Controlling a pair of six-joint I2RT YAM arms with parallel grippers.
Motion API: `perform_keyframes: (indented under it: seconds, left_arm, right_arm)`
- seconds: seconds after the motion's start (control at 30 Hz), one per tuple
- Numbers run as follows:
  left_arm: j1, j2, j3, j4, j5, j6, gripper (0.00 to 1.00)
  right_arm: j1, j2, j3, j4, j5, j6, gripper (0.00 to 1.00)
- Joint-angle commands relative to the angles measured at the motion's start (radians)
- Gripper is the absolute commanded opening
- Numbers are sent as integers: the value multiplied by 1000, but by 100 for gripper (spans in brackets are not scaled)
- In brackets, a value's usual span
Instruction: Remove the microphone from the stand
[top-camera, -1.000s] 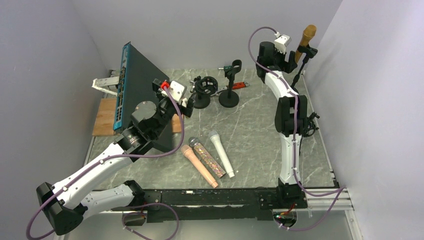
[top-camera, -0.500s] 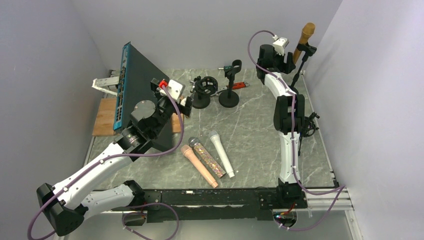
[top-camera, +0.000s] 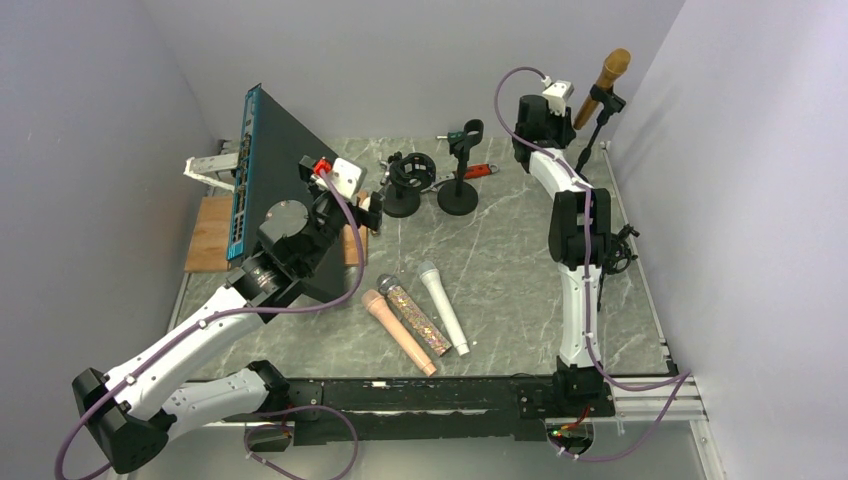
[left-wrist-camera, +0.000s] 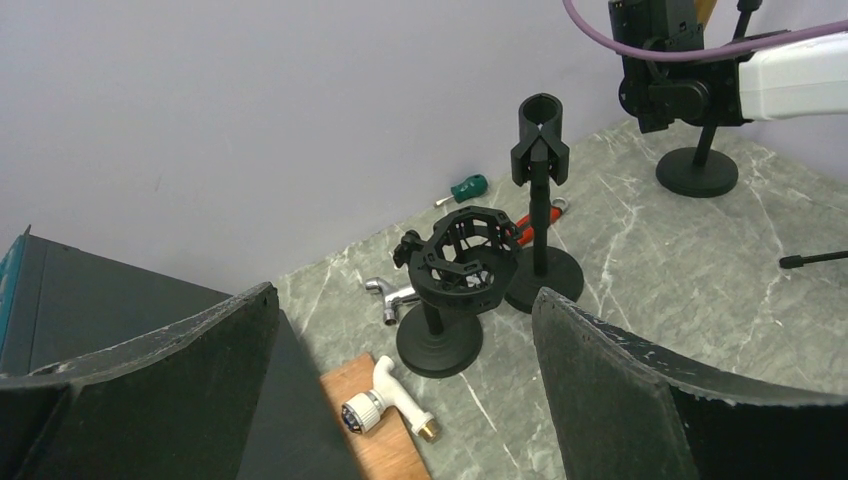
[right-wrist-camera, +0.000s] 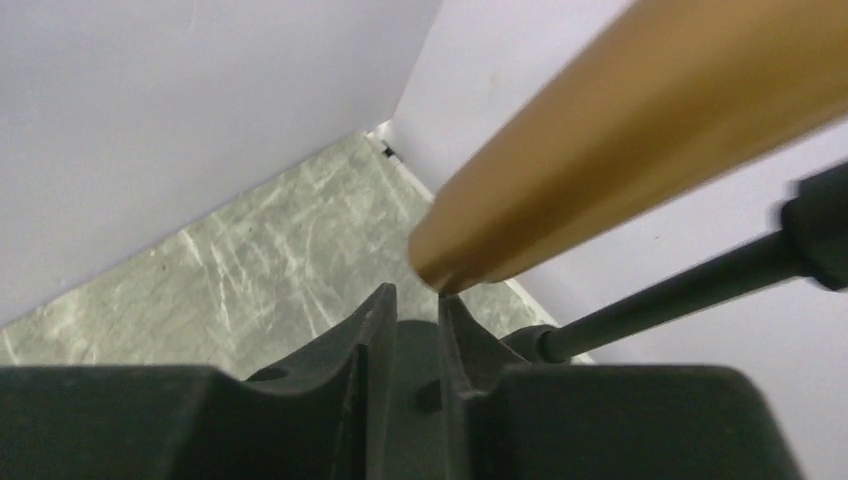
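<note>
A gold microphone (top-camera: 610, 70) sits tilted in the clip of a thin black stand (top-camera: 590, 140) at the far right corner. In the right wrist view the microphone (right-wrist-camera: 640, 150) crosses the upper right, and its lower end rests just above one fingertip. My right gripper (right-wrist-camera: 412, 295) is shut, with only a thin slit between its fingers and nothing in it. The stand's rod (right-wrist-camera: 680, 290) runs off to the right. From above, the right gripper (top-camera: 568, 105) is just left of the microphone's lower end. My left gripper (left-wrist-camera: 405, 292) hangs wide open and empty, well away.
Two empty black stands (top-camera: 404, 185) (top-camera: 460, 170) stand mid-back. Three loose microphones (top-camera: 412, 315) lie at front centre. A tilted blue-edged black box (top-camera: 265, 190) and a wooden board (top-camera: 210, 235) are at left. A white tap (left-wrist-camera: 395, 400) lies on the board. Walls close in behind and to the right.
My right gripper has closed from wide to shut and dropped slightly. The gold microphone now leans more. The left arm has stayed where it was.
</note>
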Motion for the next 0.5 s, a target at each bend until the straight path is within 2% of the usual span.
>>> perform_keyframes:
  seconds: [0.0,0.2,0.27,0.3,0.4,0.47]
  left_arm:
    - [9,-14,2,40,26,-28,99]
    - [15,-14,2,40,32,-35,99]
    - [15,-15,1,40,30,-34,99]
    - [16,-16,1,40,30,-35,99]
    - [16,-19,0,42,29,-36,99]
    - [16,-20,1,40,33,-37,99]
  right_arm:
    - [1,-98,-74,6,-60,55,20]
    - [11,-161,-156,32,-80,54,8]
    - [18,-172,-167,59,-73,24,9]
    - [21,-175,-166,68,-62,7,17]
    - [21,-180,-154,77,-12,-16,55]
    - [22,-186,-151,87,9,-33,70]
